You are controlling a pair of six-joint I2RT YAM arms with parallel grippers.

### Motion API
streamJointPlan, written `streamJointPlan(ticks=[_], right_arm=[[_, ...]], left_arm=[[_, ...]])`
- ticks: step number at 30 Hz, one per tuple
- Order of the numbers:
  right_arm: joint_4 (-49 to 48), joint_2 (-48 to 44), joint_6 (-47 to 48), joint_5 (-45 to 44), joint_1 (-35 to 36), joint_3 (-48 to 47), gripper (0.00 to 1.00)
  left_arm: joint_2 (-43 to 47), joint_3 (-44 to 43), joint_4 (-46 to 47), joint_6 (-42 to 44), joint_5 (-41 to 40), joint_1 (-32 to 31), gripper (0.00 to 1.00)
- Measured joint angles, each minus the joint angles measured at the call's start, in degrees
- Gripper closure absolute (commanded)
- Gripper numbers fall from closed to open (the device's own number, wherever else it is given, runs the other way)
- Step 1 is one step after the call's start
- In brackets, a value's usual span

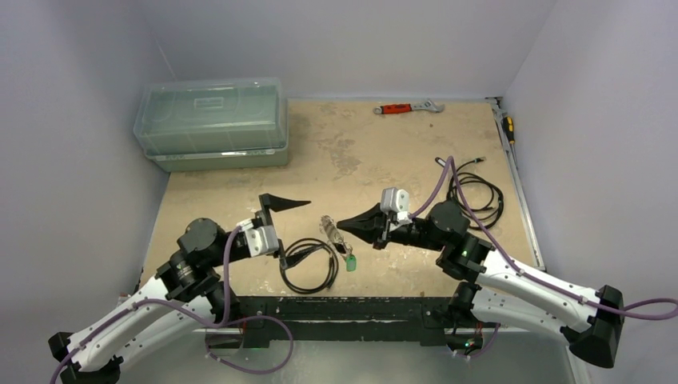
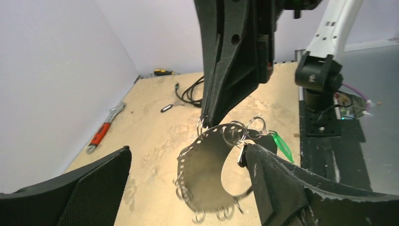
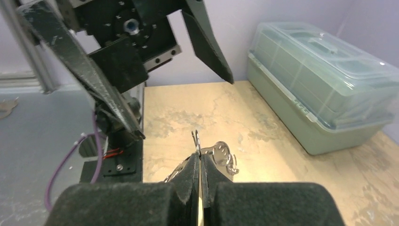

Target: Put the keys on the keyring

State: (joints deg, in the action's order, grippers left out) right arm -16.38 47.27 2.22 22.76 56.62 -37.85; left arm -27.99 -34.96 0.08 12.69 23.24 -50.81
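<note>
In the left wrist view the left claw (image 2: 188,149) is released. Its two fingers are spread wide at 7 and 5 o'clock and grip nothing. Between them, closer to the 5 o'clock finger, sits the keyring (image 2: 197,179), a silvery loop with little rings along its edge. The right claw (image 2: 205,123) reaches in from 12 o'clock, clenched on a small wire ring (image 2: 201,126) at the loop's upper edge. The keys (image 2: 244,135) trail toward 3 o'clock, ending in the green piece (image 2: 282,146). The loop hangs above the bench.

The step in hand looks like steadying the bunch so the loop can be taken. It should go best if the left claw closes on a bare stretch of wire at the loop's 9 o'clock side, clear of the keys. The right claw's pinch should stay firm and untwisted.

In the right wrist view that claw's pads press flat together on the small wire ring, which stands upright at their tips. A silvery bit of the bunch sits just at 3 o'clock of it. A lidded storage box (image 3: 320,94) stands at 2 o'clock.

In the top view the keyring looks silvery and hangs at 6 o'clock of the bench's middle, between the arms. The bunch's long axis runs from 11 to 5 o'clock, green end pointing to 5 o'clock. The right claw meets it from 3 o'clock.
</note>
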Motion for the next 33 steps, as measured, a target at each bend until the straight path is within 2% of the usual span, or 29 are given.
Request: streamJointPlan(ticks=[5,15,19,22,26,30,33], right_arm=[[-2.5,-0.8,-3.0,-5.6,-0.2,2.7,1.00],[-3.2,-2.4,-5.7,-16.0,-2.4,3.0,1.00],[-4.5,-3.9,-5.9,-17.5,-3.0,3.8,1.00],[-5.7,-5.0,-5.8,-16.9,-3.0,5.2,1.00],[-5.9,-5.5,-5.5,-14.1,-3.0,5.6,1.00],[-6.8,-7.1,-5.0,-9.9,-3.0,6.5,1.00],[-7.8,-8.2,-4.6,-6.0,-3.0,7.2,1.00]], left_arm=[[0.2,0.0,0.3,-3.7,-6.8,0.0,0.01],[-0.9,-0.6,1.1,-20.7,-26.4,0.0,0.01],[-1.8,-2.4,-1.3,-25.2,-31.5,0.0,0.04],[-1.6,-2.5,-1.4,-24.7,-30.2,0.0,0.08],[-1.4,-2.5,-0.9,-20.5,-24.2,0.0,0.16],[-2.4,-4.4,-2.4,-13.0,-14.5,0.0,0.18],[-3.5,-6.4,-3.5,-7.1,-6.8,0.0,0.26]])
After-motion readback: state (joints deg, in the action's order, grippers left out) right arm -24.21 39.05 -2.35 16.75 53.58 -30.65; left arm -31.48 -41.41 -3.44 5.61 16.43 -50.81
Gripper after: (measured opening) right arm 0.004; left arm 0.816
